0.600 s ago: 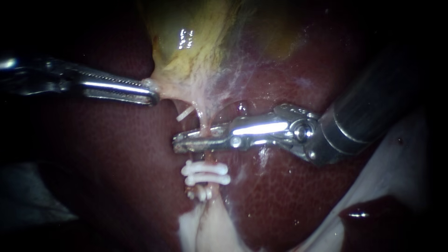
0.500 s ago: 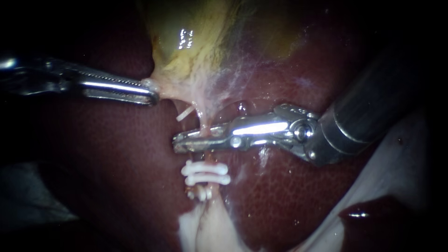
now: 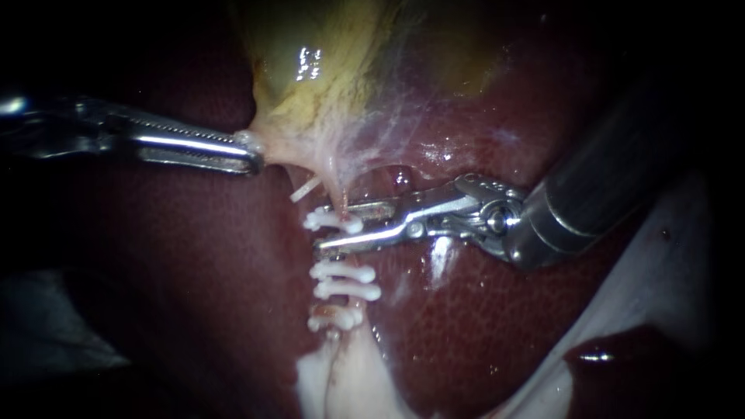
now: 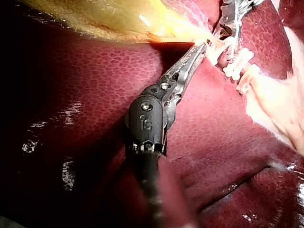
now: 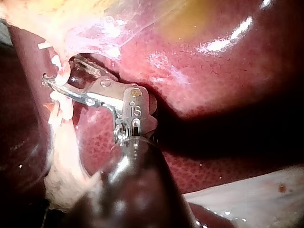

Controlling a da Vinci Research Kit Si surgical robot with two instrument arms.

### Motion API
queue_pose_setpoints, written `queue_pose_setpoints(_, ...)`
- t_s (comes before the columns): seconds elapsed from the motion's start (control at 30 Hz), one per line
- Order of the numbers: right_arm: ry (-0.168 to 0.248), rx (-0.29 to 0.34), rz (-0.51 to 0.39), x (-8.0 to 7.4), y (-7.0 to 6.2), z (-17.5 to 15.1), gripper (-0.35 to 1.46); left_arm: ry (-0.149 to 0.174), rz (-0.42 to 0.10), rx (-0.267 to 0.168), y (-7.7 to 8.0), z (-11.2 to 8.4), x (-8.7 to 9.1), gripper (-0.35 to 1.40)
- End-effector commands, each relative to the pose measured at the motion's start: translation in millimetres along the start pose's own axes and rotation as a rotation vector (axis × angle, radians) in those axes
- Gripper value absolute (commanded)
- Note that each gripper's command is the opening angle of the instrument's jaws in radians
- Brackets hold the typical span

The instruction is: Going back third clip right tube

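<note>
My right instrument (image 3: pixel 332 230) comes in from the right with its jaws open around a pale tube (image 3: pixel 340 198) that runs down from the gallbladder (image 3: pixel 326 85). A white clip (image 3: pixel 332 220) sits across the tube, in the gap between the jaws. More white clips (image 3: pixel 345 282) sit on the tube just below. My left instrument (image 3: pixel 250 154) comes in from the left, jaws shut on the pale gallbladder edge and holding it taut. In the right wrist view the open jaws (image 5: pixel 59 69) frame the clip (image 5: pixel 62 72). In the left wrist view the jaws (image 4: pixel 202 46) grip pale tissue beside the clips (image 4: pixel 237 66).
Dark red liver (image 3: pixel 481 310) lies all around the tube. A short white stub (image 3: pixel 304 188) sticks out just left of the tube. Pale tissue (image 3: pixel 341 380) spreads below the clips, and a white sheet (image 3: pixel 660 264) lies at the right.
The right instrument's jaws, shut across the tube before, now stand open and have risen slightly. A white clip now shows on the tube between them. The left instrument has held still.
</note>
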Motion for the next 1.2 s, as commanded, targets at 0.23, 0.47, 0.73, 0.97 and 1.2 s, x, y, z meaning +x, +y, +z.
queue_pose_setpoints(0.23,-0.003,0.008,-0.044,0.2,-1.4,-1.0,0.49,0.0,0.0,-0.001,0.0,-0.1,0.0,-0.35)
queue_pose_setpoints(0.47,-0.061,-0.044,-0.234,1.2,-4.2,-4.2,0.49,0.0,0.0,-0.001,0.0,-0.2,0.0,-0.35)
queue_pose_setpoints(0.73,-0.179,-0.153,-0.586,1.9,-10.2,-9.8,0.5,0.0,0.0,0.001,0.0,-0.4,-0.1,-0.35)
queue_pose_setpoints(0.97,-0.221,-0.191,-0.717,3.0,-14.4,-12.4,0.5,0.0,0.0,0.001,-0.2,-0.4,-0.1,-0.35)
queue_pose_setpoints(1.2,-0.233,-0.189,-0.734,3.1,-14.4,-13.4,0.5,0.0,0.005,0.008,-0.6,0.7,-1.0,-0.35)
